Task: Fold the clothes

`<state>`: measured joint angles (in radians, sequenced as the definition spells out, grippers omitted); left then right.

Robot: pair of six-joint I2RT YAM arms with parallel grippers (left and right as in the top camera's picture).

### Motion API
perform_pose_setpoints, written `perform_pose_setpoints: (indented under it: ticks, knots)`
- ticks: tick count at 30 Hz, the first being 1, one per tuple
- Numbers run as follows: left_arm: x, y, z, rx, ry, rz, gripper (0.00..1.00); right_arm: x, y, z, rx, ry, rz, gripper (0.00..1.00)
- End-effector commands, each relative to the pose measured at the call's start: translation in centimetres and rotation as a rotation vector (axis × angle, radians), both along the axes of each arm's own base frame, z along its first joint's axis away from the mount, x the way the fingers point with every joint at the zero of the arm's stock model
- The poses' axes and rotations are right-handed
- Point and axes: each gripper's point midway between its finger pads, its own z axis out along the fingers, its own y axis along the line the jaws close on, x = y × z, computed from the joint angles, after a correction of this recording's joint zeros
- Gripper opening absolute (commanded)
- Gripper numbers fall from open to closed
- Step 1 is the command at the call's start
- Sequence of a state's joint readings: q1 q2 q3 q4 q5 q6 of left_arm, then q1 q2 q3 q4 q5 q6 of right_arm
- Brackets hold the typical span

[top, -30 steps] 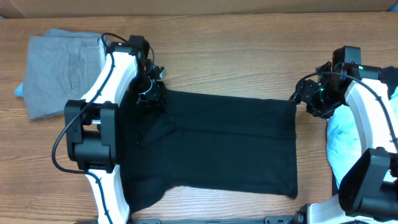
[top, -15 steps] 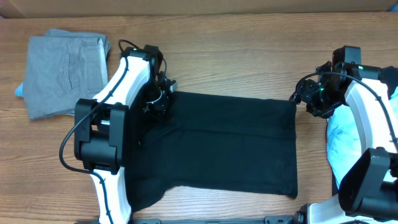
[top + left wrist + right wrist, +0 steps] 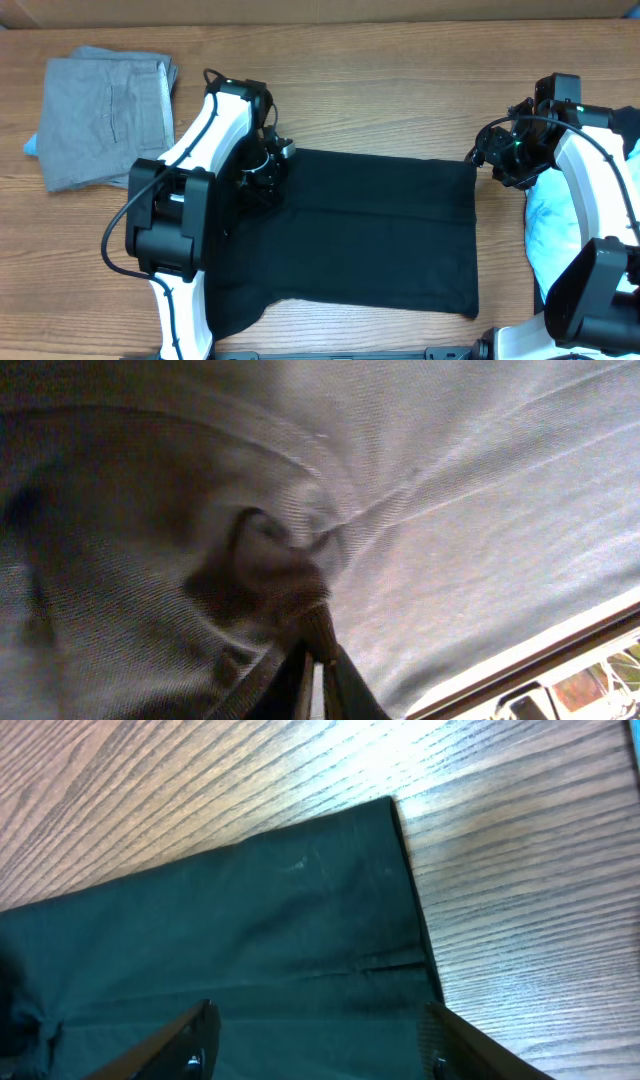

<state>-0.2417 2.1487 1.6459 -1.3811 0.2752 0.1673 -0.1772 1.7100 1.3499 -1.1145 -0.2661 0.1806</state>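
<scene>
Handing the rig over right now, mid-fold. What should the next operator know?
Left gripper: shut on a pinch of the black shirt near its far-left corner.
Right gripper: open, over the shirt's far-right corner, holding nothing.
The black shirt lies flat mid-table. The grey shirt is at the far left. A light blue garment lies under the right arm.
Done: the grey shirt looks folded.
Left: fold the black shirt, then likely the light blue one.

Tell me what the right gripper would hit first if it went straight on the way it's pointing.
Probably the black T-shirt, near its corner on the wooden table; the open right gripper frames that cloth, though depth is unclear.
</scene>
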Motion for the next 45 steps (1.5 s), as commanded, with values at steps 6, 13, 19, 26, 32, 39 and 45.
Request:
perform_pose_setpoints:
  ticks: [6, 13, 19, 26, 32, 39, 45]
  knots:
    - [-1.2, -5.6, 1.0, -0.077, -0.014, -0.016, 0.17, 0.1, -0.2, 0.3, -0.003, -0.018, -0.005, 0.66]
    - [-0.9, -4.4, 0.7, 0.124, -0.071, 0.008, 0.09, 0.1, -0.2, 0.3, -0.006, -0.016, -0.006, 0.66]
    - [2.4, 0.0, 4.0, 0.229, -0.240, 0.128, 0.43, 0.1, -0.2, 0.3, -0.006, -0.016, -0.006, 0.67]
    - [2.6, 1.6, 4.1, 0.177, -0.239, 0.085, 0.54, 0.2, -0.2, 0.3, -0.006, -0.020, -0.006, 0.67]
    - [1.2, 0.8, 0.9, 0.152, -0.205, 0.057, 0.50, 0.2, -0.2, 0.3, -0.006, -0.020, -0.006, 0.67]
    - [0.3, 0.9, -0.1, 0.163, -0.181, 0.063, 0.38, 0.2, -0.2, 0.3, -0.006, -0.020, -0.006, 0.67]
    - [-0.4, -1.0, -0.2, 0.083, -0.154, 0.063, 0.05, 0.2, -0.2, 0.3, -0.006, -0.020, -0.006, 0.67]
